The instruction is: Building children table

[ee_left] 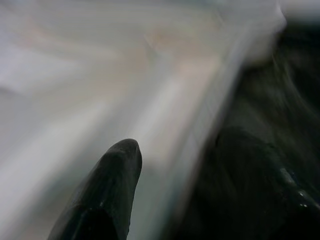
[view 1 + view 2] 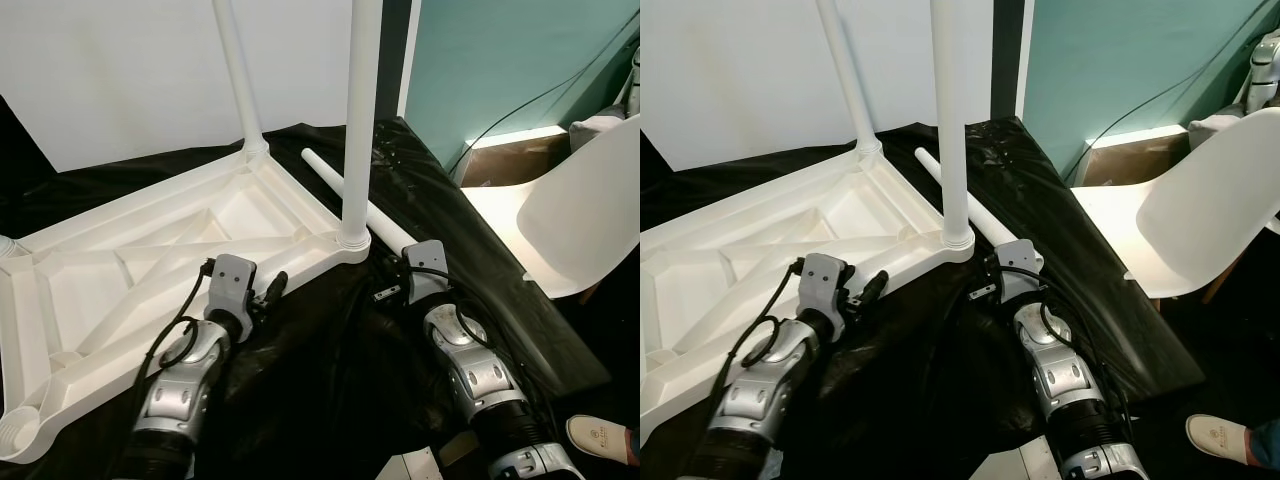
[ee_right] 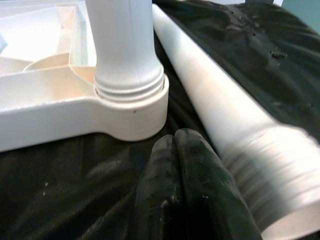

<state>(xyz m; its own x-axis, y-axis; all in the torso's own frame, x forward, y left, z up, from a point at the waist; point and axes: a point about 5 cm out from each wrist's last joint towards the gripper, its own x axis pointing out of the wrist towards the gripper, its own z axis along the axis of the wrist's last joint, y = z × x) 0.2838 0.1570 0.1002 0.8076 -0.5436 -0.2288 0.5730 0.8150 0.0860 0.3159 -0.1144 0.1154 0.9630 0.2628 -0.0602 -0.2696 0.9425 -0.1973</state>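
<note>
The upturned white plastic table top lies on the black sheet; the left gripper, fingers apart, is held at its edge. Three white tubular legs are already socketed. The right gripper, fingers pressed together, is placed beside the loose white threaded leg, which could be nudged into rolling away.

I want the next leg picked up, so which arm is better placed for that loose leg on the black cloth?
Right. The right gripper, fingers together, sits right beside the loose leg. The left gripper is at the tabletop edge, across the mounted leg.
</note>
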